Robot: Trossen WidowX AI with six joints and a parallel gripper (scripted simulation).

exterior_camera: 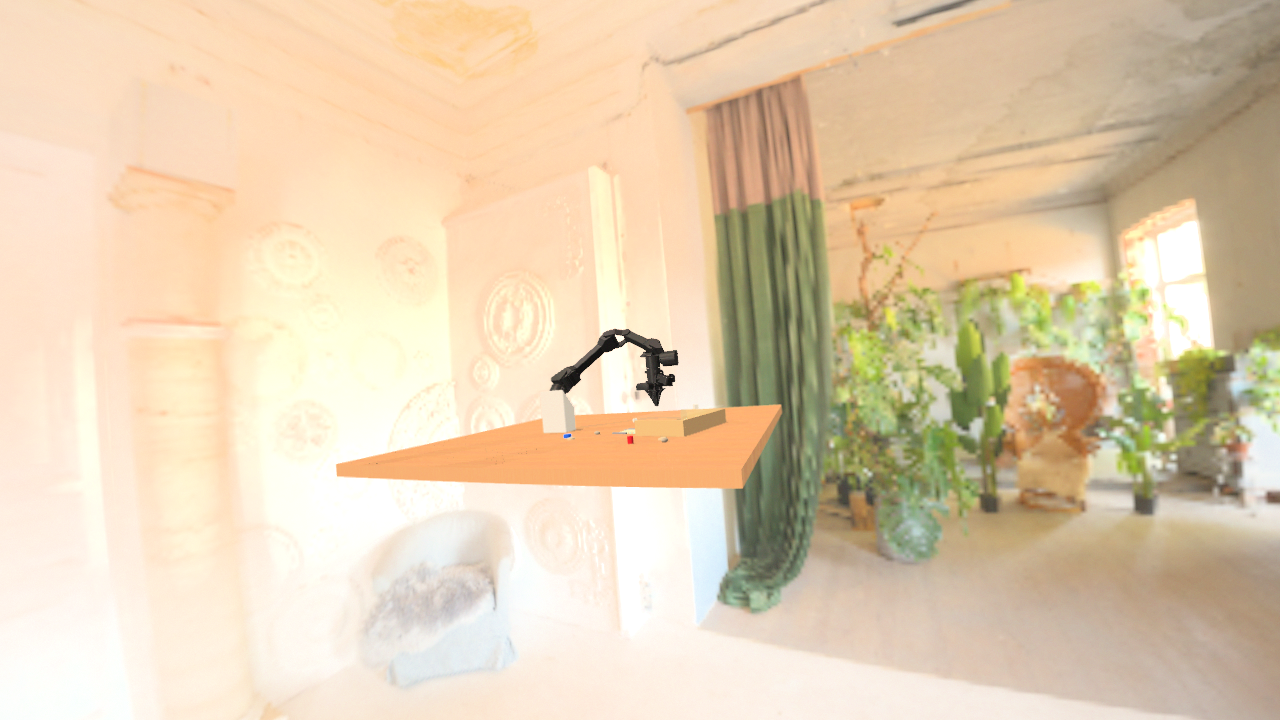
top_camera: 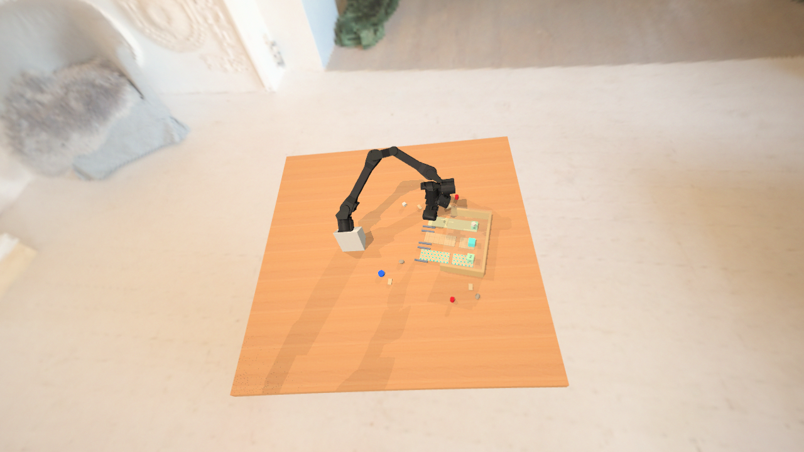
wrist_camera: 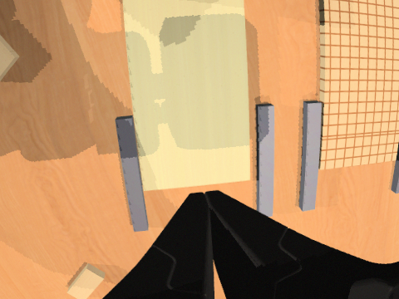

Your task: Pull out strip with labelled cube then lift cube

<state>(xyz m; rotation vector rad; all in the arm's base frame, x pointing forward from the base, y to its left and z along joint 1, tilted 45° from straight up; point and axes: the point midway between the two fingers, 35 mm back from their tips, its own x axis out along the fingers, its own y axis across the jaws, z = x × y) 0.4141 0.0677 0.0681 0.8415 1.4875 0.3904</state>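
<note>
My gripper [top_camera: 429, 217] [exterior_camera: 656, 402] [wrist_camera: 204, 206] is shut with nothing between its fingertips. It points down above the table, in line with the near end of the plain yellow strip [top_camera: 461, 225] [wrist_camera: 208, 166]. This strip shows no gap and bears a pale green labelled cube [top_camera: 474, 225] at its far end. The middle grid strip [top_camera: 440, 239] [wrist_camera: 359, 83] is in two pieces, with a plain teal cube [top_camera: 471, 242] on the far piece. The dotted strip [top_camera: 434, 256] is also in two pieces, with another pale green labelled cube [top_camera: 470, 258] on the far piece.
A low wooden wall [top_camera: 487, 242] [exterior_camera: 657, 428] surrounds the strips' far ends on three sides. Grey bars [wrist_camera: 135, 183] [wrist_camera: 265, 166] flank the yellow strip's near end. A beige block [wrist_camera: 86, 280] lies near the gripper. Red [top_camera: 451, 299] and blue [top_camera: 380, 273] pieces lie outside the wall.
</note>
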